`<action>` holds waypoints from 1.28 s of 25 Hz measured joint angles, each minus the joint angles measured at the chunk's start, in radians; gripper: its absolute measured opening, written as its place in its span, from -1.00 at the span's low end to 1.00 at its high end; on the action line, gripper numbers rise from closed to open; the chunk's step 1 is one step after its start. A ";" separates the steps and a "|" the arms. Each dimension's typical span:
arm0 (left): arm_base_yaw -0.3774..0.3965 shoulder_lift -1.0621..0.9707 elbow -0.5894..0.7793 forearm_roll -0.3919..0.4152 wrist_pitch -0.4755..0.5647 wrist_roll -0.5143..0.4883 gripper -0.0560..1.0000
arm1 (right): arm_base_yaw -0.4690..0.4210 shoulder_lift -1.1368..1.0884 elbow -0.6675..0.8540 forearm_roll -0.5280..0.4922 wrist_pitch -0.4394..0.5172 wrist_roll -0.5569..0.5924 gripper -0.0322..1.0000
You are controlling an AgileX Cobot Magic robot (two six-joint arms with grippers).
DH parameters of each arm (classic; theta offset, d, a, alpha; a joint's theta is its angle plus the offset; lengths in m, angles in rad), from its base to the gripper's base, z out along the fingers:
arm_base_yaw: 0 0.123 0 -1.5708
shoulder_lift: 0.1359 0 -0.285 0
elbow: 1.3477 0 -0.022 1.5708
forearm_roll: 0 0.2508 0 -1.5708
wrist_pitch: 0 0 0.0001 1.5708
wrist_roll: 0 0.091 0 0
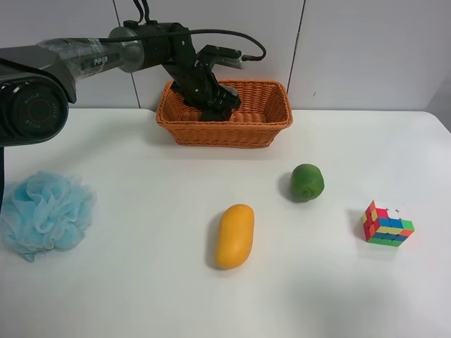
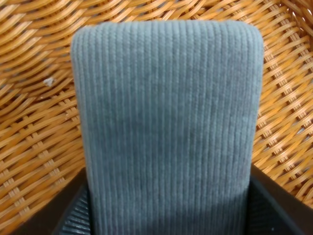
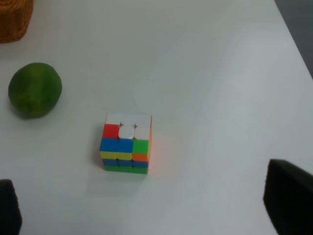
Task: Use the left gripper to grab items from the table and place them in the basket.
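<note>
Block (image 2: 166, 112) sits clamped between the fingers (image 2: 271, 203) of the left gripper (image 1: 215, 107), long axis running out past their tips, basket (image 2: 34, 132) weave directly beyond, so we judge release comes next.

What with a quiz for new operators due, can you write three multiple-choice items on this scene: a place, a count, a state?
1. Where is the left pincer? A folded back at its base; B down in the orange woven wicker basket; C out of view.
2. How many loose things lie on the white flat table outside the basket? A two; B six; C four.
3. The left pincer is: A shut on a grey ribbed rectangular block; B open, empty; C hidden.
Key: B, wicker surrounds it; C, blue mesh sponge, yellow mango, round green fruit, multicoloured puzzle cube; A, black fingers flank the block.
</note>
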 joint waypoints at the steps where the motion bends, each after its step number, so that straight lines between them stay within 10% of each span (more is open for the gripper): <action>1: 0.000 0.000 0.000 -0.001 0.000 0.000 0.14 | 0.000 0.000 0.000 0.000 0.000 0.000 0.99; 10: 0.000 0.000 0.000 -0.002 -0.018 -0.005 0.95 | 0.000 0.000 0.000 0.000 0.000 0.000 0.99; 17: 0.000 -0.052 0.000 -0.006 0.061 -0.007 0.99 | 0.000 0.000 0.000 0.000 0.000 0.000 0.99; 26: 0.046 -0.280 -0.001 -0.002 0.460 -0.004 0.98 | 0.000 0.000 0.000 0.000 0.000 0.000 0.99; 32: 0.119 -0.469 0.166 -0.020 0.478 0.035 0.98 | 0.000 0.000 0.000 0.000 0.000 0.000 0.99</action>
